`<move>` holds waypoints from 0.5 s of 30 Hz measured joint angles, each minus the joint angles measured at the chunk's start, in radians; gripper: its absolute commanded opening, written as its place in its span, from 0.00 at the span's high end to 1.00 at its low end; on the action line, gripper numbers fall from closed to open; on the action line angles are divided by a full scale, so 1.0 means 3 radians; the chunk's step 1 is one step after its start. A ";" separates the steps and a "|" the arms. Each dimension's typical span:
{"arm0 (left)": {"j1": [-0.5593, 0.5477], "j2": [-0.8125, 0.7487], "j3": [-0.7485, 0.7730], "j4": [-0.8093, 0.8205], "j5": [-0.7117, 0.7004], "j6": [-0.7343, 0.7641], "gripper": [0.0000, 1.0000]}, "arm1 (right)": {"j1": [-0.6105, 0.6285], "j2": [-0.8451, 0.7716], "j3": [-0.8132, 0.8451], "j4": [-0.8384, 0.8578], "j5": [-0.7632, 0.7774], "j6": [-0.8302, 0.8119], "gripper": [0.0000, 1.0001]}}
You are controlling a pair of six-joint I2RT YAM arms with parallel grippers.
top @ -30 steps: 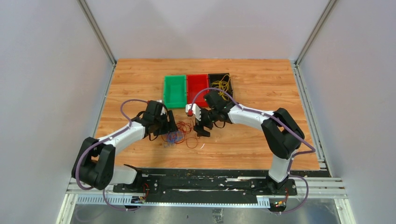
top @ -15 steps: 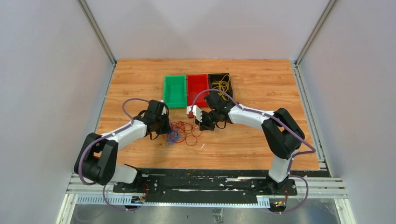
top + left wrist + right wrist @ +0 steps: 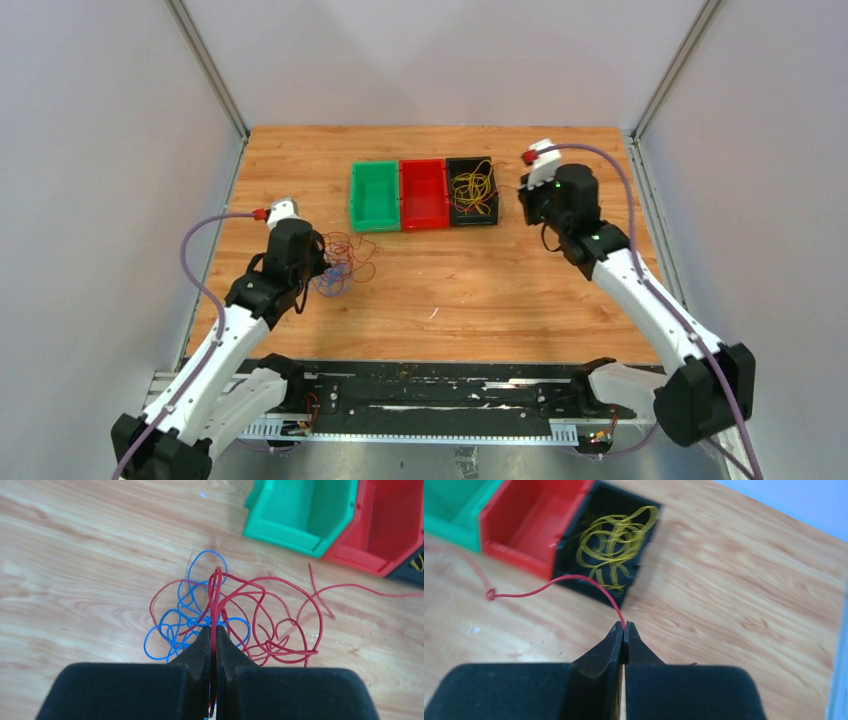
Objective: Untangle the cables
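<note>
A tangle of red cables point(image 3: 272, 625) and blue cables point(image 3: 167, 630) lies on the wooden table at left point(image 3: 342, 265). My left gripper point(image 3: 215, 632) is shut on a loop of red cable rising out of that tangle, and it sits at the tangle's left side point(image 3: 318, 266). My right gripper point(image 3: 624, 629) is shut on the end of a single red cable point(image 3: 549, 586) that trails left across the table. It hangs near the black bin point(image 3: 528, 205). Yellow cables point(image 3: 613, 542) lie coiled in the black bin point(image 3: 472, 220).
Three small bins stand in a row at the table's back middle: a green bin point(image 3: 375, 224), a red bin point(image 3: 423, 224) and the black one. Grey walls and metal posts close in the table on both sides.
Both grippers have shut on red cable and drawn apart. The left arm dragged the tangle leftward. The right arm swung far right and back, beside the black bin.
</note>
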 measured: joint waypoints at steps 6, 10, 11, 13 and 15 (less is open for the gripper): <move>0.0000 -0.0392 0.0146 -0.0432 -0.0460 -0.0058 1.00 | -0.0559 -0.0548 -0.0136 -0.0020 0.0397 0.0505 1.00; 0.0000 -0.0498 0.0237 -0.0641 -0.0710 -0.0084 1.00 | -0.1083 -0.0662 -0.0137 -0.0109 0.0436 0.0702 1.00; 0.0000 -0.0504 0.0251 -0.0682 -0.0748 -0.0090 1.00 | -0.1264 -0.0688 -0.0137 -0.0140 0.0425 0.0748 1.00; 0.0000 -0.0505 0.0285 -0.0763 -0.0857 -0.0100 1.00 | -0.1572 -0.0736 -0.0136 -0.0174 0.0417 0.0833 1.00; 0.0000 -0.0505 0.0314 -0.0866 -0.0985 -0.0123 1.00 | -0.1925 -0.0745 -0.0127 -0.0196 0.0340 0.0888 1.00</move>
